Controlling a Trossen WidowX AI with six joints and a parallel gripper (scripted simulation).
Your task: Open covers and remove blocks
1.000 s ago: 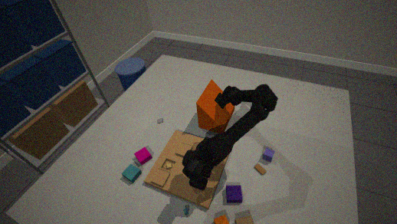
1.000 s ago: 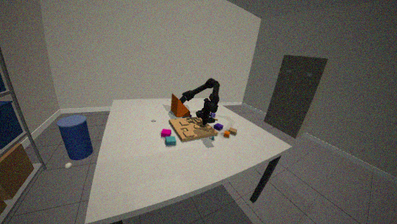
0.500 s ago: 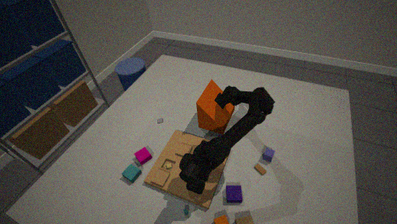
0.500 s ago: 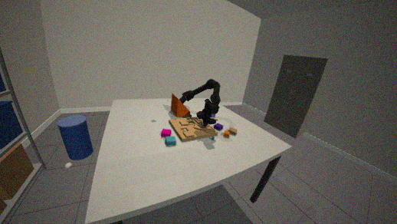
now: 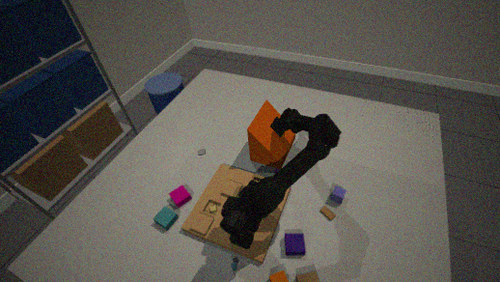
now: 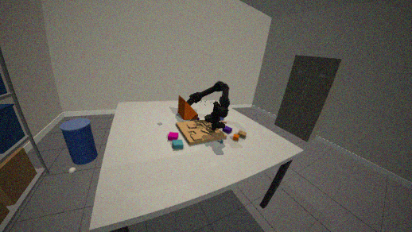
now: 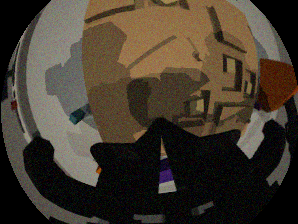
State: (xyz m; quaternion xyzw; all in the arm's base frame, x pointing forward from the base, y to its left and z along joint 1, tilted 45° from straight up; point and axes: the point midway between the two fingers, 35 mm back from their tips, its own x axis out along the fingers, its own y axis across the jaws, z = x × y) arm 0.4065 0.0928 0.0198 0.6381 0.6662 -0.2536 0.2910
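Gripper (image 5: pixel 243 241) (image 6: pixel 218 127) (image 7: pixel 158 120): one, closed, empty, over the near right of the board.
Puzzle board (image 5: pixel 263 241) (image 6: pixel 203 139) (image 7: pixel 145 30): wooden, mid-table; we judge it light, stiff, apt to skid. Covers: we would nudge edges, not pinch.
Orange wedge (image 5: pixel 261 145) (image 6: pixel 184 109) (image 7: pixel 277 85): beyond the board.
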